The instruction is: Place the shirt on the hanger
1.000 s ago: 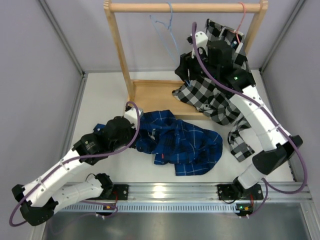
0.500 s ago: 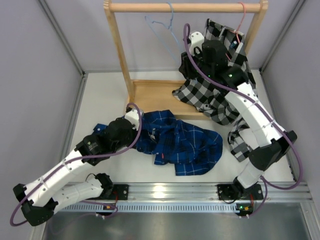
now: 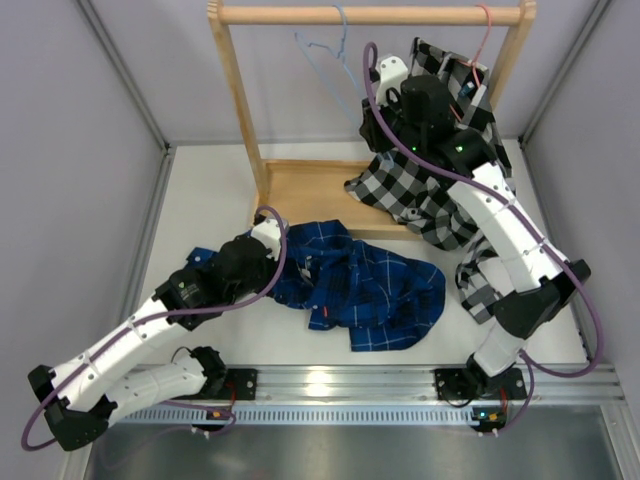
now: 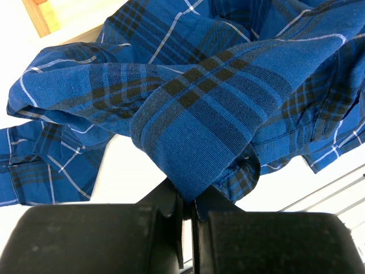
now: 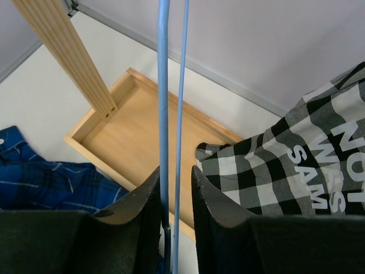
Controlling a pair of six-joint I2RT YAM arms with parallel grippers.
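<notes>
**White counter, one grip taken, one closing, nothing hung yet**

White counter (image 3: pixel 200 200) between grey walls carries the shirt (image 3: pixel 360 285). It lies crumpled in a heap near the middle, just in front of the wooden rack (image 3: pixel 235 100). One fold is pinched in the left gripper (image 4: pixel 188 201), whose jaws are pressed together on the blue plaid cloth at the heap's left edge. The rest sprawls on the counter, and we cannot pick out a collar or sleeve opening in the bunching.

The hanger (image 3: pixel 335 60) hangs by its hook from the rack's top rail (image 3: pixel 370 15), above the shirt and well apart from it. The right gripper (image 5: pixel 175 171) is closing around it. Both thin blue wires run between the fingers with a clear gap still left, so we read this as a hold still being taken on the hanger.

We judge the task barely begun. The left arm has the shirt and the right is closing on the hanger, yet no part of the shirt is on the hanger. Either the hanger must come off the rail or the shirt must be raised to it. Then a shoulder opening has to be found and both shoulders threaded.

Around them, a black-and-white checked shirt (image 3: pixel 420 190) droops from a pink hanger (image 3: pixel 485 35) near the blue one. Its cloth touches the right arm and spills over the rack's tray base (image 3: pixel 310 190) onto the counter. We expect it to crowd the right arm's way out with the hanger.
</notes>
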